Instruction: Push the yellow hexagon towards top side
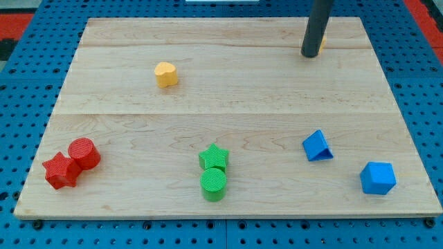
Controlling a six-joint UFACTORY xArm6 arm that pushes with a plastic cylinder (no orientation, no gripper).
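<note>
my tip (309, 54) near worktop (228, 117) top right, touching a yellow block (322, 44) mostly hidden behind rod | no claw to see; rod only | other yellow block (166, 73) upper left, well apart

No text, label, brand, number or sign can be read anywhere in the frame. The wooden surface (228, 111) shows only plain grain, the coloured blocks on it carry no markings, and the blue perforated base (14, 124) around it, seen along the frame's edges, is likewise blank.
</note>
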